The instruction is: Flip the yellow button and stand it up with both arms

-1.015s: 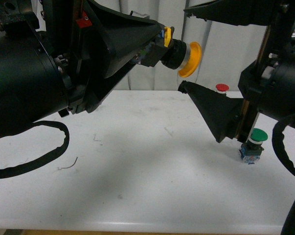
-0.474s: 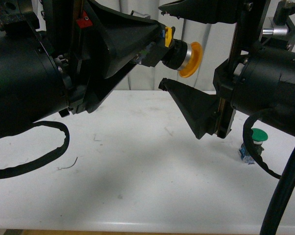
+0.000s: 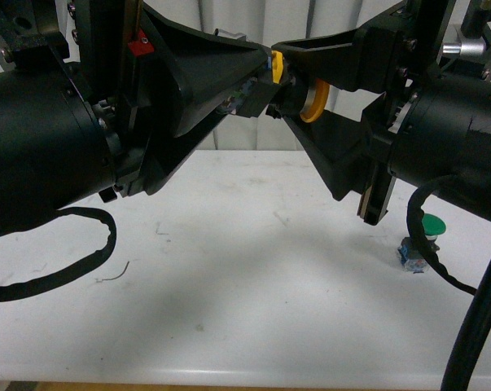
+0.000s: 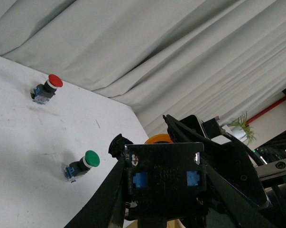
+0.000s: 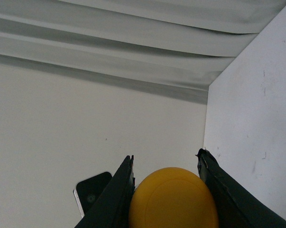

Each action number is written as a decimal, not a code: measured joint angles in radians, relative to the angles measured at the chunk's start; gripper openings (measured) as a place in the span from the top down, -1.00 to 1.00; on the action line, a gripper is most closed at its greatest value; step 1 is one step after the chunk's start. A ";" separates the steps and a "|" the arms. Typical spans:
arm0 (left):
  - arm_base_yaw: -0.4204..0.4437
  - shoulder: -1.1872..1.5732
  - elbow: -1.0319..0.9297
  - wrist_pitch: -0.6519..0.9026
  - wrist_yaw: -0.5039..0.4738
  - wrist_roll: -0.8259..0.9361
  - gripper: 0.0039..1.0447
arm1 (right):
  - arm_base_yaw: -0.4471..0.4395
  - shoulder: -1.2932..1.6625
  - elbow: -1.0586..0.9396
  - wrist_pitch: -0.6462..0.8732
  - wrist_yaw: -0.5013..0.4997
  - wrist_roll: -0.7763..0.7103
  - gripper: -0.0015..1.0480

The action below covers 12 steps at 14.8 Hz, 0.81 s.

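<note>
The yellow button (image 3: pixel 312 99) hangs in the air high above the white table (image 3: pixel 229 277), lying sideways with its cap toward the right. My left gripper (image 3: pixel 257 81) is shut on its dark boxy base, which shows in the left wrist view (image 4: pixel 164 183) with two blue bits. My right gripper (image 3: pixel 290 77) is shut on it too, one jaw above and one below. In the right wrist view the yellow cap (image 5: pixel 173 199) fills the gap between the black fingers (image 5: pixel 116 194).
A green-capped button (image 3: pixel 420 240) stands on the table at the right, partly behind my right arm; it also shows in the left wrist view (image 4: pixel 83 164). A red-capped button (image 4: pixel 47 88) stands farther back. A grey curtain (image 4: pixel 157 52) hangs behind the table.
My right gripper moved a little left to the button and shut on it. My left gripper kept hold of the base and stayed put.
</note>
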 joint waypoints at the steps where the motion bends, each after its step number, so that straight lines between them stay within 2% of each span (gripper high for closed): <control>1: 0.001 0.000 0.000 0.000 0.000 -0.001 0.32 | 0.000 0.000 0.000 0.000 0.000 0.003 0.28; 5: 0.001 0.000 0.000 0.000 0.002 -0.004 0.32 | 0.000 0.000 0.000 0.000 0.000 0.003 0.28; 6: 0.004 0.000 -0.002 0.000 0.006 -0.007 0.19 | -0.001 0.000 0.000 0.001 0.000 0.003 0.28; 11: 0.022 -0.052 -0.048 0.005 0.016 -0.005 -0.89 | -0.013 0.008 -0.003 -0.011 -0.001 -0.022 0.33; 12: 0.029 -0.079 -0.060 0.006 0.016 0.000 -0.88 | -0.013 0.008 -0.003 -0.011 0.000 -0.024 0.33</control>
